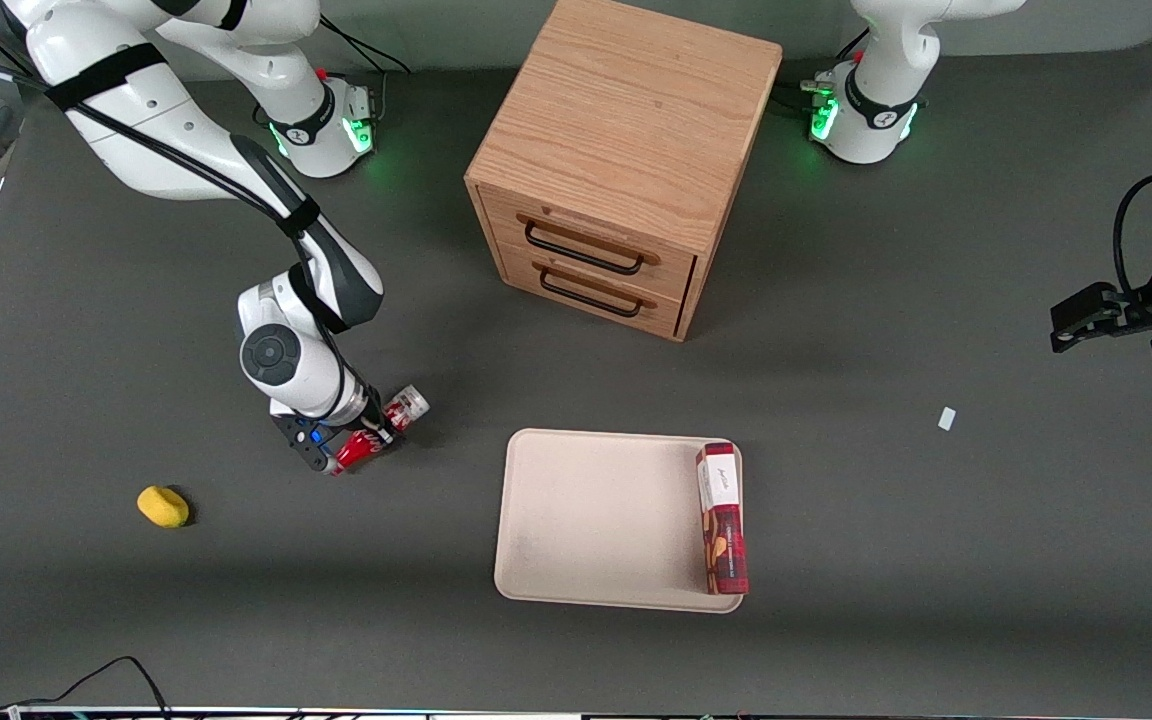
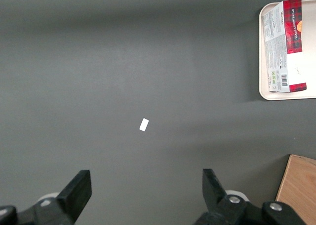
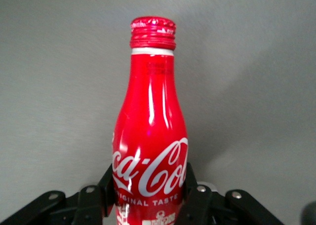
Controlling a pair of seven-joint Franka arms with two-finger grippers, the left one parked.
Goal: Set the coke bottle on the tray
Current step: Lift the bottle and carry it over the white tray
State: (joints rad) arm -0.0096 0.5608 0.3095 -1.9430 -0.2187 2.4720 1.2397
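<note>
The coke bottle [image 1: 353, 451] is a slim red bottle with white script, a silver base and a red cap. It lies slanted, low over the dark table, off the tray toward the working arm's end. My right gripper [image 1: 374, 431] is shut on its lower body. In the right wrist view the bottle [image 3: 150, 136] fills the middle, and the gripper [image 3: 150, 188] presses a black finger [image 3: 105, 188] against each side. The beige tray [image 1: 596, 520] lies flat, nearer the front camera than the cabinet. One end of the tray shows in the left wrist view [image 2: 309, 69].
A long red-and-white box [image 1: 721, 515] lies on the tray's end toward the parked arm, also in the left wrist view [image 2: 282, 45]. A wooden drawer cabinet [image 1: 626, 150] stands farther back. A yellow lump [image 1: 163, 506] lies near my gripper. A white scrap [image 1: 947, 418] lies toward the parked arm.
</note>
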